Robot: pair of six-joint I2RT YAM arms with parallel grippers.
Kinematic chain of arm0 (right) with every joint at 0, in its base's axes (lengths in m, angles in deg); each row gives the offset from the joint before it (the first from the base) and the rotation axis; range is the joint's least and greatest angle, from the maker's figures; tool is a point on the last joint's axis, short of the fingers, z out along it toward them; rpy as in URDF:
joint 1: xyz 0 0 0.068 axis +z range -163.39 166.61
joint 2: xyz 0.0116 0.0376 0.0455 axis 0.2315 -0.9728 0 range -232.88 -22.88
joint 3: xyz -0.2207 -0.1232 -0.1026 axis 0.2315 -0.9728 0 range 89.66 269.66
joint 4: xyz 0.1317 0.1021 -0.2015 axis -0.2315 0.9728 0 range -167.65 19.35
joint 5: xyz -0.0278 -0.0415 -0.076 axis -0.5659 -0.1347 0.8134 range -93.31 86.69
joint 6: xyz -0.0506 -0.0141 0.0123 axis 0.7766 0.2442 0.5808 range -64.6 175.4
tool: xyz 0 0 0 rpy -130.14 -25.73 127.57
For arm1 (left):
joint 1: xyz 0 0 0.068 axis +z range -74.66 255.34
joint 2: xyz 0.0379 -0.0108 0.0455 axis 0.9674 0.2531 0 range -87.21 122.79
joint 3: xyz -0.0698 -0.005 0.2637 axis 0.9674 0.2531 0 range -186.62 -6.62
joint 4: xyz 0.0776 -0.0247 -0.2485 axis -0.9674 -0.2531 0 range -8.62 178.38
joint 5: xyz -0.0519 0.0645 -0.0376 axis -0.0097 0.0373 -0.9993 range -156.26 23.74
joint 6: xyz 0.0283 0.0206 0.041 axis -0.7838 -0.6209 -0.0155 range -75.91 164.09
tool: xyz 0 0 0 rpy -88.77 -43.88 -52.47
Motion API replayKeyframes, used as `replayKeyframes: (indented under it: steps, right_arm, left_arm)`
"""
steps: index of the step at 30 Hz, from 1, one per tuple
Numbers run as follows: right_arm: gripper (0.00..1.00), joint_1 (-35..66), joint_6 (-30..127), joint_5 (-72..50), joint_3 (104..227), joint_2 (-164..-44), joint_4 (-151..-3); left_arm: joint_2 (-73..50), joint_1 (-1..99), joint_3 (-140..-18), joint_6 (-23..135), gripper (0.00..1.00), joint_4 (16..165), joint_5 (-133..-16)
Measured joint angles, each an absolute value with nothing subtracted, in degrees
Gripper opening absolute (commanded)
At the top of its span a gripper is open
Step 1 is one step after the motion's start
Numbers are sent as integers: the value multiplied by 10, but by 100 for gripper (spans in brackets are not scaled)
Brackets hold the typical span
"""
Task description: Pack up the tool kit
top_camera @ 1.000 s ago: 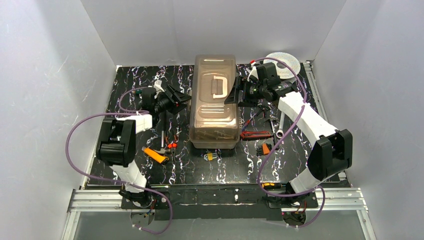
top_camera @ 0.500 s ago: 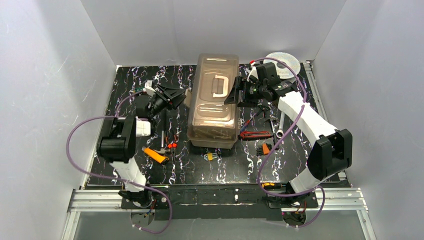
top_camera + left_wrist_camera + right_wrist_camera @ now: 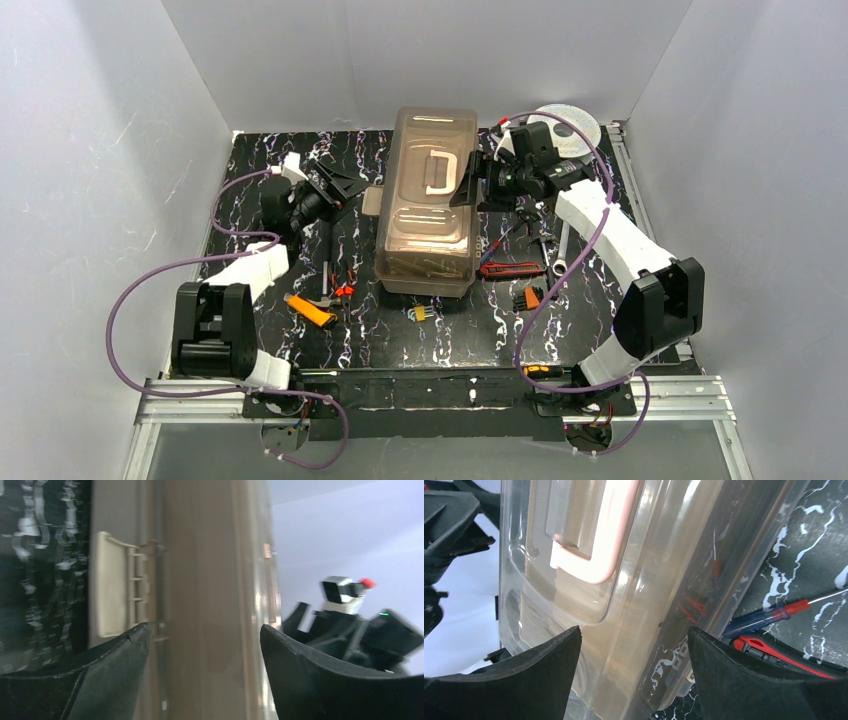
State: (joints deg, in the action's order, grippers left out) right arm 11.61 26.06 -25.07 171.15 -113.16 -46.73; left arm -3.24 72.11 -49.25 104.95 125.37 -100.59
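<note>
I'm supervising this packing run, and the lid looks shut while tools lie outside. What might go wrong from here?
1. Only the latch on the left arm's side of the toolbox looks flipped out. The opposite one is not visible, so lifting the lid now may drag the whole box.
2. The right fingers hang close to the toolbox and might knock it.

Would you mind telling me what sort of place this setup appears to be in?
Most likely a robotics lab test cell, not a workshop: plain white panel walls box in a black, white-veined tabletop, and two white-and-black robot arms are bolted to an aluminium rail at its near edge.
</note>
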Motion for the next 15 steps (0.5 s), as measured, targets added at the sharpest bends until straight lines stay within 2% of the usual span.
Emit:
replayKeyframes:
  steps: [4, 9, 15]
  right_arm:
    - [85, 120, 276, -208, 1754, -1145, -433]
    - [82, 126, 289, -163, 1805, -1171, -404]
    - [72, 152, 311, -61, 1920, -1218, -350]
  left_arm:
    - [-64, 701, -516, 984, 82, 1160, -970]
    - [-89, 673, -516, 963, 82, 1154, -970]
    - [-108, 638, -525, 922, 82, 1124, -960]
